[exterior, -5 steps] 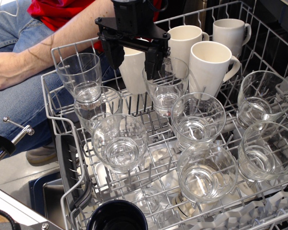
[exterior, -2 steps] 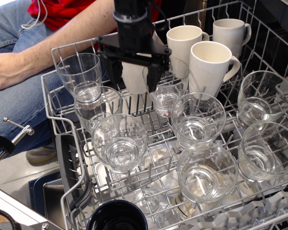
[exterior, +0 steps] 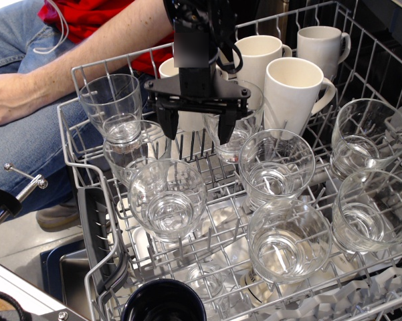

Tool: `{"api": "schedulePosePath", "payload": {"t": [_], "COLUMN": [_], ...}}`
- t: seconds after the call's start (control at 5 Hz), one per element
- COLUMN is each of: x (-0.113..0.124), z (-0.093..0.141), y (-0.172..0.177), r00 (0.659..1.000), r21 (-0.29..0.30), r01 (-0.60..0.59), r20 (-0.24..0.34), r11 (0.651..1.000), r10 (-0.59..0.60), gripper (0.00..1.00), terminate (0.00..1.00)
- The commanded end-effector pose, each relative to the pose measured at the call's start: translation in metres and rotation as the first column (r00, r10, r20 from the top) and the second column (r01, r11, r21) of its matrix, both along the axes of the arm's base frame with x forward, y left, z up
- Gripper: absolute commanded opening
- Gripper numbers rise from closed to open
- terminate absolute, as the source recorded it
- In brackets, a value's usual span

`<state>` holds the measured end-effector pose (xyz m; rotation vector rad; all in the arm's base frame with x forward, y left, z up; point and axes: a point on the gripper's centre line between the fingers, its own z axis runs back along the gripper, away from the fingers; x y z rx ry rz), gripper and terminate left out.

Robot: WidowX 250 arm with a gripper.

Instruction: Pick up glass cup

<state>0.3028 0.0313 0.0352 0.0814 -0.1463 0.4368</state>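
Several clear glass cups stand in a wire dishwasher rack (exterior: 63, 134). My gripper (exterior: 196, 127) is open and hangs low over the rack's back middle. Its right finger (exterior: 227, 127) overlaps the left side of one glass cup (exterior: 247, 124); I cannot tell whether it is inside the rim or in front of it. Its left finger (exterior: 166, 124) is over bare rack tines, next to a glass (exterior: 135, 150) at the left. Other glasses stand at the back left (exterior: 114, 103), front left (exterior: 167, 197), middle (exterior: 275, 164) and front (exterior: 289, 237). The gripper holds nothing.
White mugs (exterior: 294, 87) (exterior: 257, 57) (exterior: 323, 43) stand at the back; another (exterior: 170, 69) is partly hidden behind the gripper. Two more glasses (exterior: 364, 134) (exterior: 371, 210) are at the right. A dark navy cup (exterior: 164, 301) is at the front. A person's arm (exterior: 27, 87) rests at the left.
The gripper has moved down and a little to the right, from above the mugs to rack level at the back middle glass. It stays open. The glasses have not moved.
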Motion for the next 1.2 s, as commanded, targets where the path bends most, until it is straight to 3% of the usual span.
{"api": "schedulePosePath", "payload": {"t": [0.0, 0.4, 0.6, 1.0], "x": [0.011, 0.008, 0.007, -0.003], "z": [-0.013, -0.031, -0.045, -0.073], "y": [0.008, 0.013, 0.010, 0.005], "r00": [0.988, 0.960, 0.937, 0.923], "r21": [0.061, 0.049, 0.081, 0.048], "r01": [-0.156, -0.281, -0.349, -0.384], "r20": [0.001, 0.016, 0.010, 0.029], "r11": [0.986, 0.959, 0.933, 0.922], "r10": [0.156, 0.280, 0.350, 0.383], "gripper": [1.00, 1.00, 1.00, 1.00], "terminate": [0.00, 0.00, 0.00, 0.00]}}
